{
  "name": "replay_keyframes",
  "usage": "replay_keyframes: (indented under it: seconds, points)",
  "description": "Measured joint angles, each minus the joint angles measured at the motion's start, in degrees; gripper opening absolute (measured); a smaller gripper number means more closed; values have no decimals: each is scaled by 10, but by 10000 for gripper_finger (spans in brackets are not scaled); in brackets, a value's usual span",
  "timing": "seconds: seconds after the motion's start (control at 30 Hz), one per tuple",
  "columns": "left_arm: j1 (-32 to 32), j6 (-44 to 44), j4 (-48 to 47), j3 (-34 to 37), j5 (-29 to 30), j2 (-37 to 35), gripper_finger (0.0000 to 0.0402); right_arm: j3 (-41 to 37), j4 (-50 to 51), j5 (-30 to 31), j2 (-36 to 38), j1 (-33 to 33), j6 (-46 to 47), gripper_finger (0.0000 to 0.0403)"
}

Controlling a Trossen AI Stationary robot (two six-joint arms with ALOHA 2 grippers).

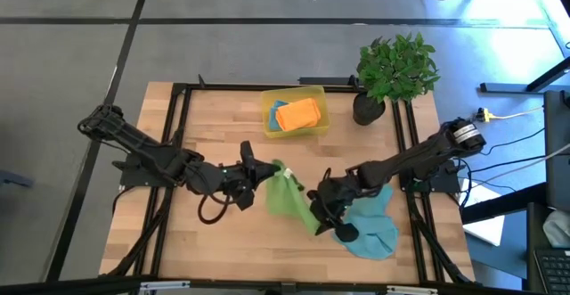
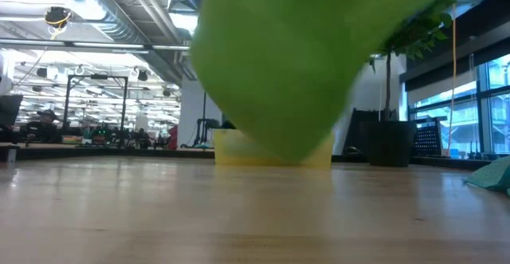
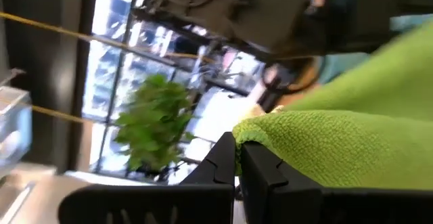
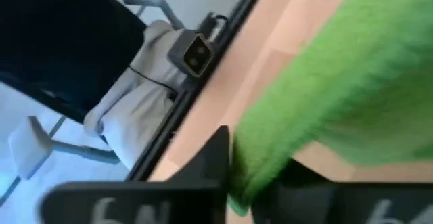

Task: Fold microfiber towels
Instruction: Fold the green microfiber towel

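Note:
A green microfiber towel (image 1: 289, 192) hangs in the air between my two grippers above the table's middle. In the low view the green towel (image 2: 271, 65) fills the upper centre, with its lowest fold just above the wood. My left gripper (image 1: 264, 172) is shut on its far-left corner. My right gripper (image 1: 319, 208) is shut on its near-right end. A teal towel (image 1: 370, 225) lies crumpled on the table under my right arm. Orange and blue towels (image 1: 297, 114) lie in the yellow bin (image 1: 319, 126). My left gripper pinches a corner of the green towel (image 3: 249, 132) between its two fingers (image 3: 220, 163), coming about level from the table's left. The cloth runs away from the fingers toward the other gripper, lifted off the table. My right gripper holds an edge of the green towel (image 4: 260, 160) between its two fingers (image 4: 215, 158), slanting down from the table's right. One layer or several, I cannot tell. The cloth spreads away from the fingers above the wood.
A potted plant (image 1: 392, 72) stands at the far right corner, next to the bin. Bare wood lies to the near left and along the near edge. The dark table frame (image 1: 183, 108) runs along the left, far and right sides.

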State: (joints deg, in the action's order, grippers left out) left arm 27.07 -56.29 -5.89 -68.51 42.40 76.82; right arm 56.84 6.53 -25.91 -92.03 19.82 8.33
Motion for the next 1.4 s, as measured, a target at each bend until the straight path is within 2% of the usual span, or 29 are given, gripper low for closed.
replay_keyframes:
  seconds: [0.07, 0.23, 0.33, 0.43, 0.63, 0.77, 0.93, 1.1, 1.2, 1.3, 1.4]
  points:
    - [2, 19, -30, 0, -21, 0, 0, 0, 18, 13, 10, 6, -11, 10]
    - [-5, 139, -123, 0, -87, 1, 3, 0, 79, 92, 42, 9, 5, 10]
    - [-15, 228, -179, 0, -113, 1, 23, 0, 132, 161, 58, 9, 5, 5]
    - [-24, 282, -218, 0, -120, 1, 55, 0, 164, 220, 73, 1, 8, 6]
    - [-50, 337, -226, 0, -121, 1, 117, 0, 175, 240, 96, -25, 7, 6]
    - [-62, 356, -242, -9, -112, 2, 139, 1, 189, 273, 106, -34, 5, 6]
    - [-57, 395, -325, -94, -69, 1, 140, 38, 254, 393, 109, -37, 1, 6]
    - [-49, 471, -344, -134, -115, 1, 141, 76, 294, 567, 109, -18, -10, 6]
    - [-49, 526, -350, -126, -165, 1, 140, 99, 307, 619, 109, 2, -27, 6]
    - [-56, 590, -350, -84, -204, 1, 142, 116, 315, 623, 109, 14, -27, 6]
    - [-66, 629, -346, -20, -204, 2, 142, 117, 318, 623, 109, 22, -27, 6]
